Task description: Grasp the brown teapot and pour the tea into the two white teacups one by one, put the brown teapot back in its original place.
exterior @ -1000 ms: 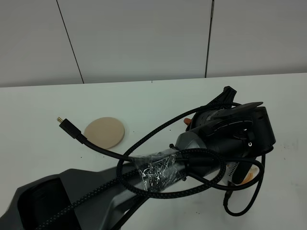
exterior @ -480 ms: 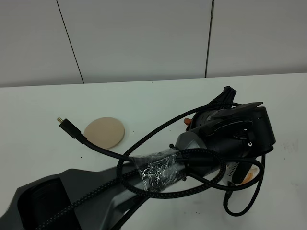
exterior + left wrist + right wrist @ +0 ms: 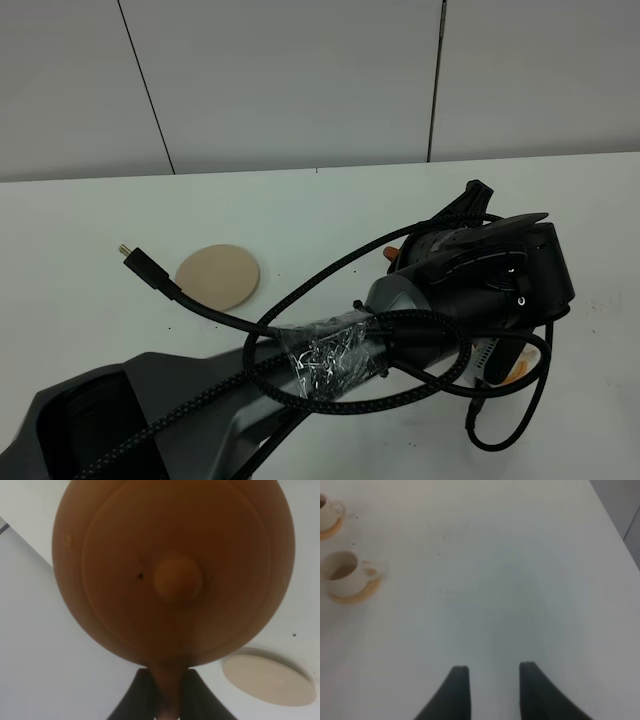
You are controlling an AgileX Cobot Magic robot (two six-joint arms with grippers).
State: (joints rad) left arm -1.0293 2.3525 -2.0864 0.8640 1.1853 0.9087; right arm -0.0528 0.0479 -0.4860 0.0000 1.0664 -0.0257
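Left pincer (image 3: 166,672): clenched on the loop handle (image 3: 167,705) of the brown teapot (image 3: 170,570), with a dark finger (image 3: 132,702) on either side. The teapot is held clear of the white table (image 3: 45,655), its lid (image 3: 175,550) and knob (image 3: 177,580) facing the wrist camera. The beige saucer (image 3: 270,680) lies bare on the table, apart from the pot. In the high view the left arm (image 3: 330,350) reaches across to the right and hides the pot except for an orange sliver well right of the saucer. A black cable (image 3: 165,285) with a gold plug lies just left of the saucer. Right pincer (image 3: 492,672): released, jaws apart over bare table and grasping nothing. Nearer cup (image 3: 342,577): white, upright on an orange coaster (image 3: 355,596), with brownish tea (image 3: 341,572) inside. Second cup (image 3: 327,511): near the first, on its own coaster, cut off by the picture edge.
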